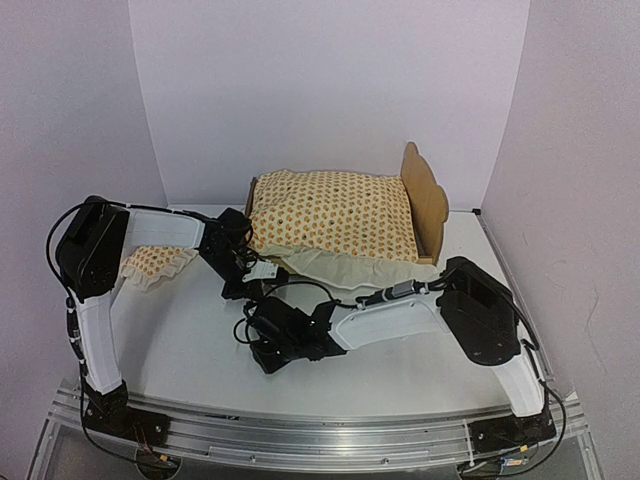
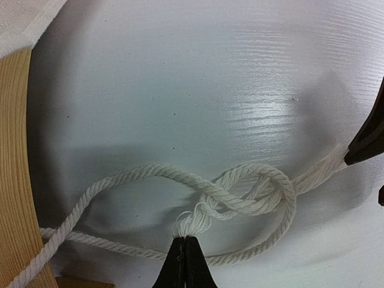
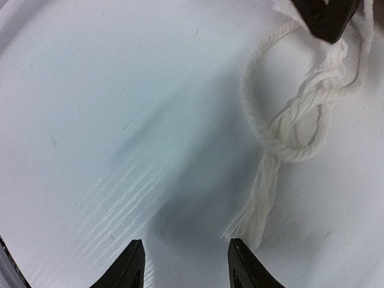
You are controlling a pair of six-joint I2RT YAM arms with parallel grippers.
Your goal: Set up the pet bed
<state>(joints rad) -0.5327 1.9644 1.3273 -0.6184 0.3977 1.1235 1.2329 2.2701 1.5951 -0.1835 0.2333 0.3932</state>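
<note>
The pet bed (image 1: 428, 200), light wood with a scalloped headboard on the right, stands at the back of the table under a cream, orange-dotted mattress cushion (image 1: 335, 212). Part of its wooden frame (image 2: 15, 150) shows in the left wrist view. My left gripper (image 2: 185, 241) is shut on the frayed end of a white tie cord (image 2: 120, 180) looped into a loose knot (image 2: 258, 192) on the table. My right gripper (image 3: 186, 261) stands open just above the table. The cord's other frayed end (image 3: 261, 204) lies free beside its right fingertip. Both grippers meet in front of the bed's left corner (image 1: 250, 295).
A small ruffled orange-dotted pillow (image 1: 155, 263) lies on the table at the left, under the left arm. White walls close in the back and both sides. The right arm's forearm (image 1: 390, 320) stretches across the table's front middle.
</note>
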